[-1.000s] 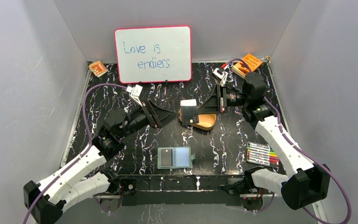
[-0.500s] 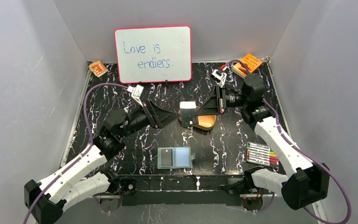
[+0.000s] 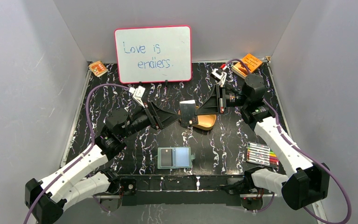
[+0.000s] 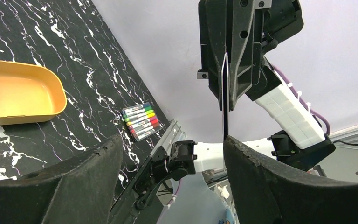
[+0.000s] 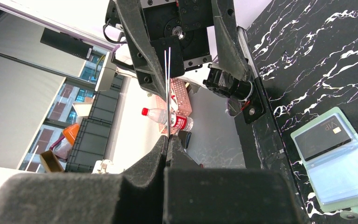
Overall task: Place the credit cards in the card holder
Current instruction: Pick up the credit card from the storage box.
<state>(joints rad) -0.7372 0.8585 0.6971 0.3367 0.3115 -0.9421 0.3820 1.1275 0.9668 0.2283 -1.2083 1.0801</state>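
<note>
Mid-air handover. The right arm (image 3: 275, 133) holds a dark card (image 3: 187, 112) flat over the tan tray (image 3: 208, 122), with the right jaws clenched on one end of it. The right wrist view shows the card edge-on, with two thin bright lines, so I cannot tell if it is one card or two pressed together. The left arm (image 3: 81, 163) faces it and the left jaws are released, spread wide. In the left wrist view the card's free end hangs just by the inner side of one finger (image 4: 261, 177), not yet touching as far as I can see. Change over the last second is small. The card has shifted a little toward the left jaws and its pale top strip now looks dimmer from above, so it is probably tilted only slightly. The left arm has barely moved. That likely means the pass is being lined up, with the left jaws closing next and the right letting go after. The wallet (image 3: 182, 156) lies open on the desk (image 3: 135, 144) near the arm bases, well apart from the handover. A second card (image 3: 167, 158) is already in the wallet's left pocket and the right pocket looks free. A dark thing lies at the tray's end, unclear what. There is some risk of slip or twist, since the card is thin and held by one end.
</note>
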